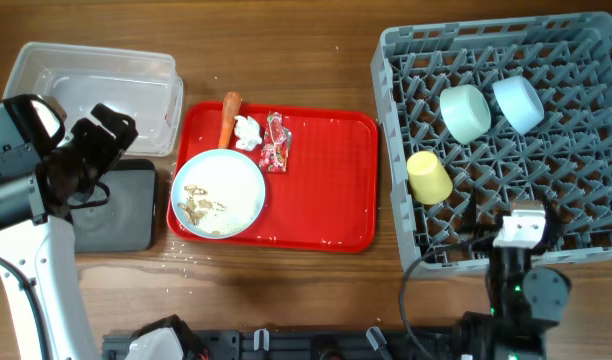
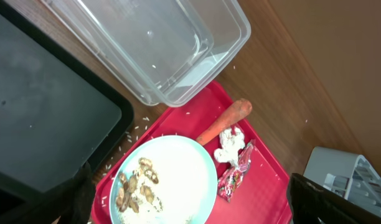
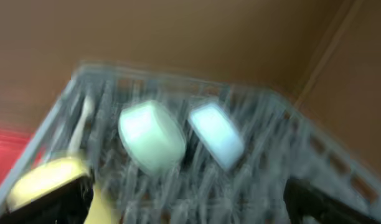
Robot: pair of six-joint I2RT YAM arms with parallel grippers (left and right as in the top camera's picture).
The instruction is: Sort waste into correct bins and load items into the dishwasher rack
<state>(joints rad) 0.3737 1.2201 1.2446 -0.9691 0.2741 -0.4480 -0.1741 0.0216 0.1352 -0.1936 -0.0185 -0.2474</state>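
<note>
Carrot piece (image 1: 228, 117) on red tray (image 1: 331, 190) lies right of L gripper (image 1: 98, 140), long axis front-to-back. L arm nearer. L jaws wide, empty.

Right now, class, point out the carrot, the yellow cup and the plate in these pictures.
carrot (image 1: 228, 120), overhead view, middle of its length.
yellow cup (image 1: 428, 177), overhead view, its side wall.
plate (image 1: 241, 180), overhead view, bare patch near its right rim.

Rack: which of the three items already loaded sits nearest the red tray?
The yellow cup, beside the left wall of the rack. The pale green bowl and light blue bowl lie farther from the red tray.
</note>
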